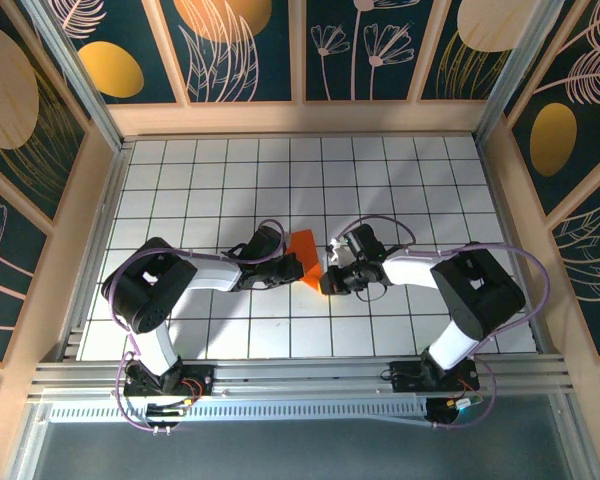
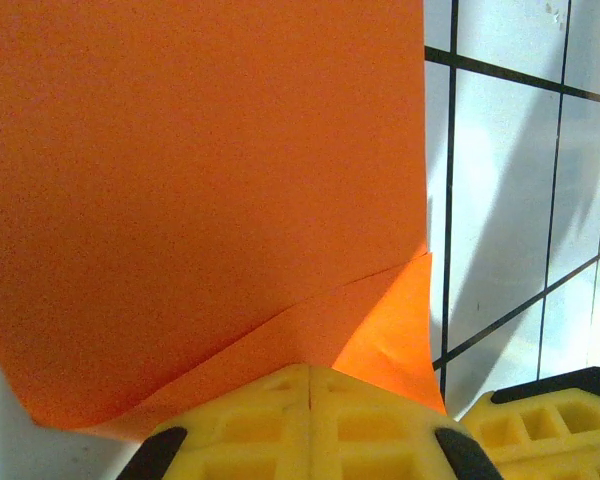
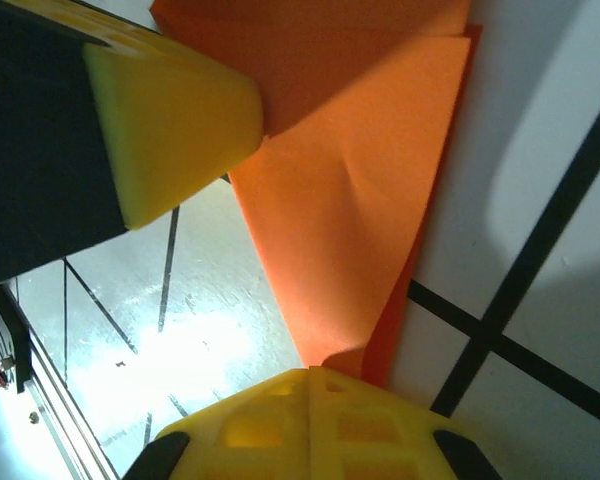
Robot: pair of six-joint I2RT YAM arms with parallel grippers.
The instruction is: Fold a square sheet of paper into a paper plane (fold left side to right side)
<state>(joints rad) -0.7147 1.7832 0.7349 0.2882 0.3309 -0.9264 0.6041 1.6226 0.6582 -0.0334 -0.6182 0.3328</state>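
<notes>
The square sheet of paper (image 1: 302, 248), bright orange and folded into layers with a diagonal crease, sits between both grippers at the table's middle. In the left wrist view the paper (image 2: 200, 180) covers most of the picture, and its folded edge runs into my left gripper (image 2: 310, 372), whose yellow jaws are shut on it. In the right wrist view the paper (image 3: 360, 180) narrows to a point that ends in my right gripper (image 3: 313, 372), shut on that tip. From above, my left gripper (image 1: 294, 268) and right gripper (image 1: 326, 279) face each other, close together. The paper looks raised off the table.
The white gridded table (image 1: 380, 180) stretches out on all sides, boxed in by wooden walls (image 1: 90, 200). An aluminium rail (image 1: 300, 375) runs along the near edge by the arm bases. A yellow finger of the left gripper (image 3: 170, 130) reaches close to the right wrist camera.
</notes>
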